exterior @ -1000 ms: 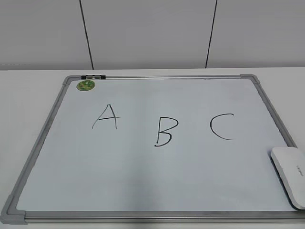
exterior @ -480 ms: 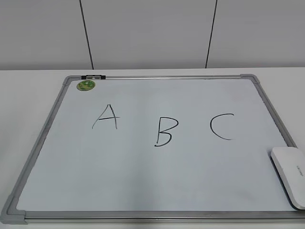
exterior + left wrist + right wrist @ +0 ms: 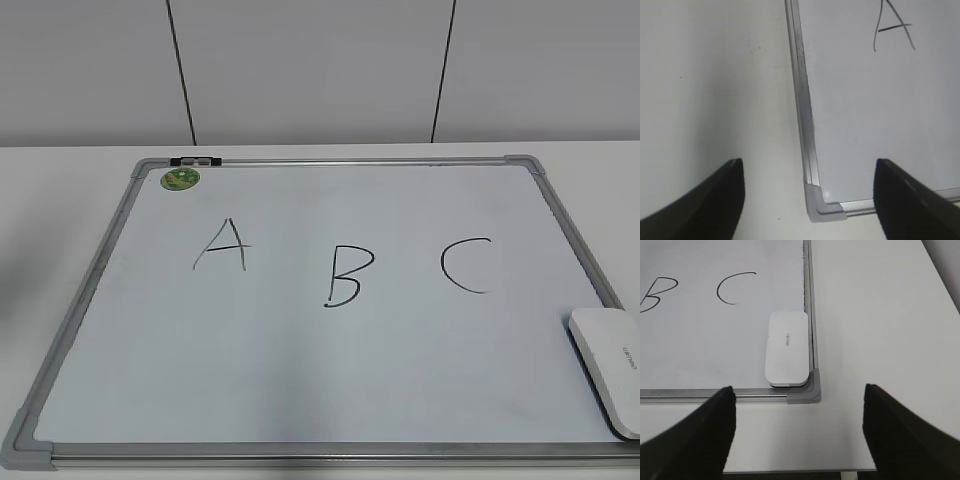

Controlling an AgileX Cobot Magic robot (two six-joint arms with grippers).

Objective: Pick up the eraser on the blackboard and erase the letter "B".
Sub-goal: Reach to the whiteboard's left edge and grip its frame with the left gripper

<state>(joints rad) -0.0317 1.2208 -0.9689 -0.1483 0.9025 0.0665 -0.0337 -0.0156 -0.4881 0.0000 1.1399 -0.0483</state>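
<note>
Looking down from the exterior camera, you see the blackboard (image 3: 300, 380), a white dry-erase board in a grey metal frame, lying flat on the white table (image 3: 60, 190), with the letter "A" (image 3: 222, 245), the letter "B" (image 3: 347, 276) and the letter "C" (image 3: 465, 265) drawn in black across its middle. The "B" stands whole between the other two. A small green round magnet (image 3: 181, 179) sits near the board's far left corner, just beside a dark clip (image 3: 196, 160) on the frame. The eraser (image 3: 610, 365) lies flat at the board's near right corner, partly cut off by the picture's edge. In your right wrist view the eraser (image 3: 787, 349) rests against the right frame rail, its near end just beside the grey plastic corner (image 3: 807, 392), well apart from the "B" (image 3: 655, 295). The right gripper (image 3: 799, 432) hangs above the table's near edge with its fingers spread wide, holding nothing. Your left gripper (image 3: 809, 192) is likewise spread wide and empty, hovering over the board's near left corner (image 3: 822, 207), with the "A" (image 3: 895, 25) further up.
</note>
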